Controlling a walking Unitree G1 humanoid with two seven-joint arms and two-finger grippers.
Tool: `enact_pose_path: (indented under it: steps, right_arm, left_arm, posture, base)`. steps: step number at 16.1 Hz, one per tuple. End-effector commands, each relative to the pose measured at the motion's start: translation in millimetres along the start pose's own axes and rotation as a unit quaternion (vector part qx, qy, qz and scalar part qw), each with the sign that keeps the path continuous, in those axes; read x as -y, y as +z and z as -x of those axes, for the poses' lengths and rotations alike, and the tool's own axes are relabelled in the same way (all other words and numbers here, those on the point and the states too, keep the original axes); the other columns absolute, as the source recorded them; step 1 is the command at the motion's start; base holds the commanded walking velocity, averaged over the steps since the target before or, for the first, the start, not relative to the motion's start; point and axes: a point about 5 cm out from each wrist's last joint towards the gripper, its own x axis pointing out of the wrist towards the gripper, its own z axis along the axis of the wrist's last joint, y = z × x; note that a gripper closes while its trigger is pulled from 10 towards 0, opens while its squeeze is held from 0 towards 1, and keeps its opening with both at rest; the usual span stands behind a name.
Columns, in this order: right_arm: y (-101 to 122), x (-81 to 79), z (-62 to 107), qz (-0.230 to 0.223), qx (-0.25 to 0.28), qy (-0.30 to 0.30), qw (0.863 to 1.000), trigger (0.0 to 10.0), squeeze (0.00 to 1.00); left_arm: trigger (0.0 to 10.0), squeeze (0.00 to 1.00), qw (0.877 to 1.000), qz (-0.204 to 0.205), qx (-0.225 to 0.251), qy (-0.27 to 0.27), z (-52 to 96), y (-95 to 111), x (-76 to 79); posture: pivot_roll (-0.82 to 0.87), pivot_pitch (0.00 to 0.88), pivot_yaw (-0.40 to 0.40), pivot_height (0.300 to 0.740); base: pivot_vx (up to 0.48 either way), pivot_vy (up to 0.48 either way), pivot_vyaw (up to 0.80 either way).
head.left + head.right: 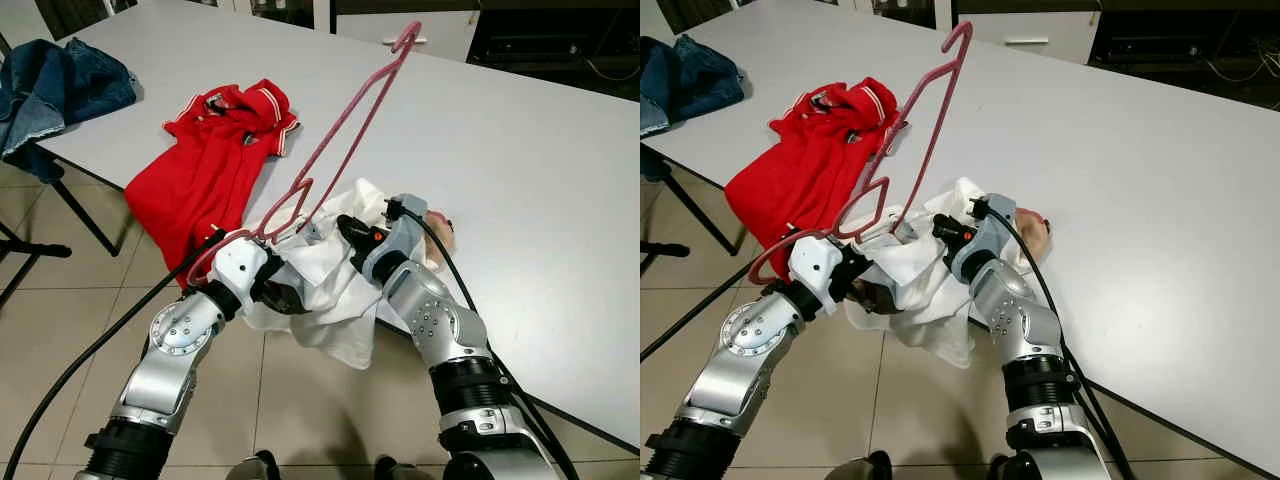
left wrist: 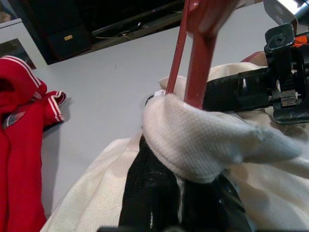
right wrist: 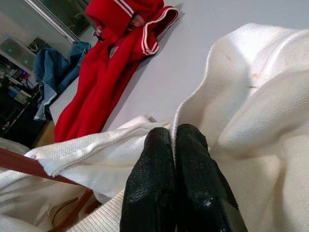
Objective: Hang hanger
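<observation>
1. White table (image 1: 520, 150) at the near edge carries a white shirt (image 1: 335, 300); red shirt (image 1: 215, 165) and jeans (image 1: 55, 85) lie farther off.
2. Left gripper (image 2: 169, 198) is clamped on shirt fabric w/ pink hanger (image 1: 345, 135) rising from it, prob. to feed hanger inside.
3. Right gripper (image 3: 174, 179) has fingers pressed together pinching cloth, steadying the garment.

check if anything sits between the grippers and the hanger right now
Only the white shirt does. The pink hanger runs into its fabric, a fold wraps the left gripper, and the right gripper has its jaws closed on cloth beside the hanger's lower bar. Nothing else visible lies between them.
</observation>
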Motion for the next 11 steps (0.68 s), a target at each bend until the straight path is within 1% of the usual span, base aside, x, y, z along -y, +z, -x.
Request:
enact_pose_path:
  steps: [1, 6, 7, 8, 9, 10, 11]
  right_arm:
    - [5.1, -6.2, -0.7, -0.005, 0.008, 0.011, 1.0, 0.0, 0.0]
    - [8.1, -2.5, 0.4, -0.016, 0.017, 0.005, 1.0, 0.0, 0.0]
    - [16.4, 0.0, 1.2, -0.02, 0.044, -0.008, 0.999, 0.0, 0.0]
    - [34.8, 2.5, 3.7, -0.031, 0.098, -0.026, 0.994, 0.0, 0.0]
    - [45.3, 4.4, 5.9, -0.035, 0.123, -0.036, 0.991, 0.0, 0.0]
    - [57.3, 9.7, 8.9, -0.041, 0.145, -0.054, 0.987, 0.0, 0.0]
    - [61.5, 12.7, 10.4, -0.043, 0.151, -0.062, 0.986, 0.0, 0.0]
  left_arm:
    - [10.0, 0.0, 0.998, 0.019, -0.057, -0.01, 7.1, -22.3, 6.1]
    - [10.0, 0.0, 0.998, 0.017, -0.056, -0.012, 6.1, -21.9, 5.9]
    - [10.0, 0.0, 0.998, 0.017, -0.056, -0.011, 6.1, -21.7, 5.7]
    - [10.0, 0.0, 0.998, 0.016, -0.056, -0.01, 6.0, -21.4, 5.0]
    - [10.0, 0.0, 0.998, 0.016, -0.055, -0.009, 6.1, -21.2, 4.9]
    - [10.0, 0.0, 0.998, 0.015, -0.055, -0.007, 6.3, -21.2, 4.8]
    - [10.0, 0.0, 0.998, 0.015, -0.055, -0.004, 6.3, -21.4, 4.3]
  posture:
    - [0.08, 0.16, 0.085, 0.74]
    - [0.08, 0.154, 0.087, 0.74]
    - [0.08, 0.154, 0.087, 0.74]
    - [0.08, 0.154, 0.087, 0.74]
    - [0.08, 0.154, 0.086, 0.74]
    - [0.08, 0.155, 0.085, 0.74]
    - [0.08, 0.155, 0.084, 0.74]
  base:
    - [0.0, 0.0, 0.0]
    - [0.0, 0.0, 0.0]
    - [0.0, 0.0, 0.0]
    - [0.0, 0.0, 0.0]
    - [0.0, 0.0, 0.0]
    - [0.0, 0.0, 0.0]
    - [0.0, 0.0, 0.0]
